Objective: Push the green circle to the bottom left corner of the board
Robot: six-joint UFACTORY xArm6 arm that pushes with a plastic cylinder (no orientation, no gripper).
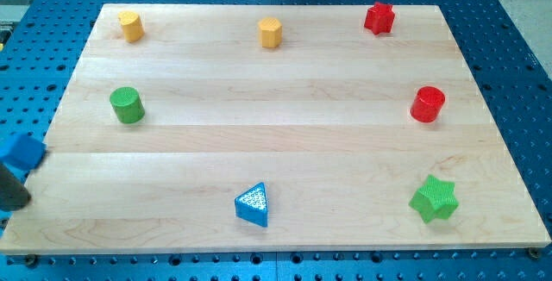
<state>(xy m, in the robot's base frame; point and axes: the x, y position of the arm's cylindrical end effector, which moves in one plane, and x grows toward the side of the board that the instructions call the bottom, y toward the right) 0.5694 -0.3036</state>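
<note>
One ribbed green circle (127, 105) (cylindrical) sits on the pale wooden board (285, 143); my gripper tip shows at the left edge.

The tabletop (285, 143) is pale, smooth wood with a soft shine. The green circle (127, 105) looks like matt plastic. The blue triangle (253, 204) has a rough, dotted top.

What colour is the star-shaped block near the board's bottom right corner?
Green: the star block, seen in the camera view.

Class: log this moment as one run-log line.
green circle: left edge, mid-height | my tip: at board's left edge | blue block: off board's left edge | goal corner: not reached
</note>
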